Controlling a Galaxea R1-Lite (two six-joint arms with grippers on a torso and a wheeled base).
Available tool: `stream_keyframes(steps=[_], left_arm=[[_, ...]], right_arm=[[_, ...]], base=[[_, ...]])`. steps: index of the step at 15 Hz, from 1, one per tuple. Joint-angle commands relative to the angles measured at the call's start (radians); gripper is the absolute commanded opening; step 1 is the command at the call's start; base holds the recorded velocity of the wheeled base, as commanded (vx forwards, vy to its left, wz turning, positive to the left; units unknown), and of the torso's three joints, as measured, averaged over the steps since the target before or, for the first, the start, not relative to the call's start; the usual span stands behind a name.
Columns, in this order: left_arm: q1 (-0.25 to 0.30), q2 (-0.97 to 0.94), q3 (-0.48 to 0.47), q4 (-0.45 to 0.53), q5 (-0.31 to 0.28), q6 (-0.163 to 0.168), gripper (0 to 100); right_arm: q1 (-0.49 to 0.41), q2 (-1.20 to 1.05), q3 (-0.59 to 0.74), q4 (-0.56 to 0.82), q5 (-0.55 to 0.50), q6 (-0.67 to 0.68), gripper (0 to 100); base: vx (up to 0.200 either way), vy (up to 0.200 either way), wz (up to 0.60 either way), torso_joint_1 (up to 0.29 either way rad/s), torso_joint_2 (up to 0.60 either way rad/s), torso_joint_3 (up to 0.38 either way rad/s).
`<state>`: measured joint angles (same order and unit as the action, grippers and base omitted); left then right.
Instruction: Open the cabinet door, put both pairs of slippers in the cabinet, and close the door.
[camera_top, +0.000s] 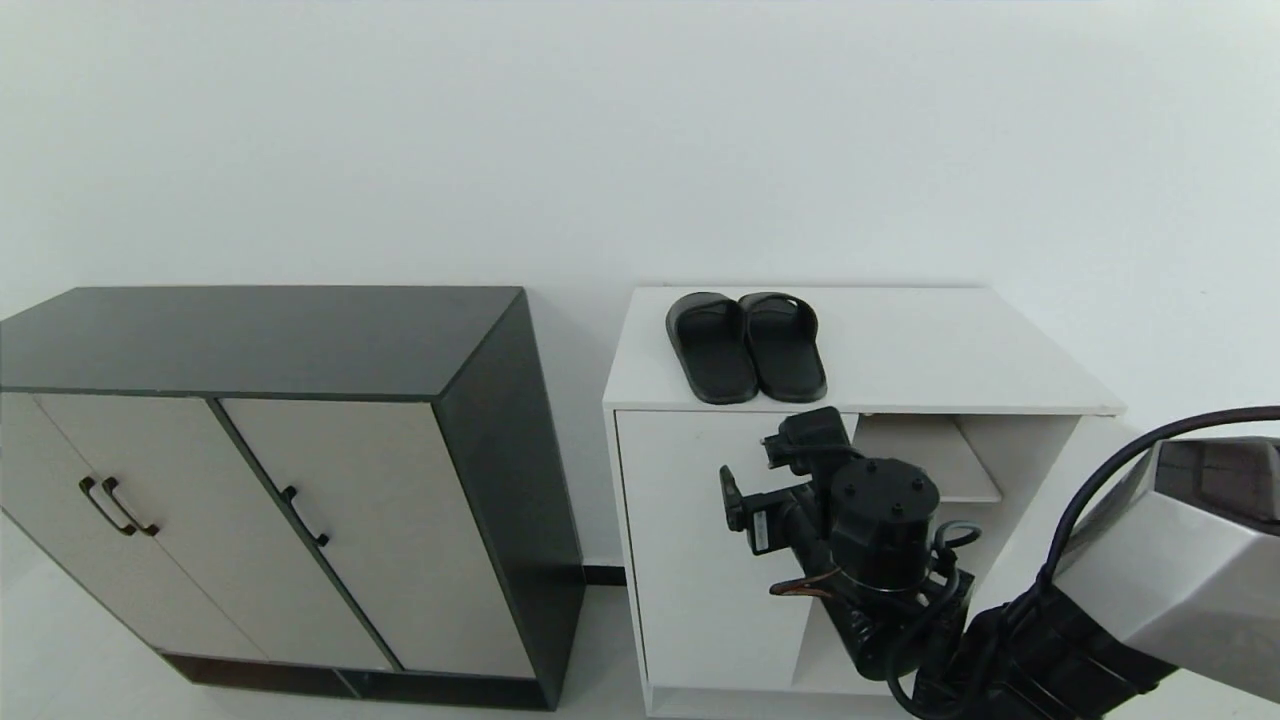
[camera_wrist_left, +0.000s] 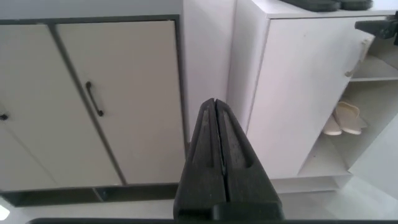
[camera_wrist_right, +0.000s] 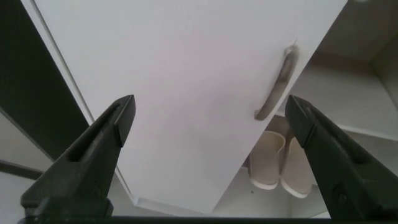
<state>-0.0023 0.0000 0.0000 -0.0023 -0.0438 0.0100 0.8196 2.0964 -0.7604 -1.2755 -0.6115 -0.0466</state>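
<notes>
Your right gripper (camera_wrist_right: 210, 102) sits closest, its two black fingers spread wide with nothing between them, hanging just in front of the door (camera_wrist_right: 186, 81) of the white cabinet (camera_top: 880, 350). You can see the pale bar handle (camera_wrist_right: 277, 87) near that door's free edge, between the spread fingers in the right wrist view but not touched by either one. Your left gripper (camera_wrist_left: 214, 106) is clenched, its pads pressed flat together on nothing, and it faces the gap between the two cabinets. On top of the white cabinet, toward its left side, the black slippers (camera_top: 745, 345) lie side by side, touching, toes pointing away from you. Inside, the cream slippers (camera_wrist_left: 345, 118) rest as a pair on the low floor of the right half, which stands uncovered, with a shelf (camera_top: 930, 460) above them. You will find the door covering the left half of the front; whether it sits flush or slightly ajar cannot be told. To your left, apart from the white cabinet, stands the dark cabinet (camera_top: 250, 340) with its three light doors shut, each carrying a dark handle.
</notes>
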Motion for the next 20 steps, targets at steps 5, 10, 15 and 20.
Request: stream_keyframes(steps=[5,10,15,20], left_arm=[[0.001,0.0,0.0,-0.001,-0.001,0.001,0],[0.001,0.0,0.0,-0.001,-0.001,0.002,0],[0.001,0.0,0.0,-0.001,-0.001,0.007,0],[0.001,0.0,0.0,-0.001,-0.001,0.007,0]], right_arm=[[-0.019,-0.07,-0.106,0.183,0.052,0.025,100],[-0.011,-0.2,-0.355,0.717,0.053,0.194,100],[-0.011,-0.207,-0.473,0.935,0.052,0.318,100],[-0.014,-0.177,-0.473,0.932,0.052,0.32,100]], base=[[0.0,0.0,0.0,0.028,-0.06,-0.036],[0.0,0.0,0.0,0.0,0.0,0.0],[0.0,0.0,0.0,0.0,0.0,0.0],[0.2,0.0,0.0,0.0,0.0,0.0]])
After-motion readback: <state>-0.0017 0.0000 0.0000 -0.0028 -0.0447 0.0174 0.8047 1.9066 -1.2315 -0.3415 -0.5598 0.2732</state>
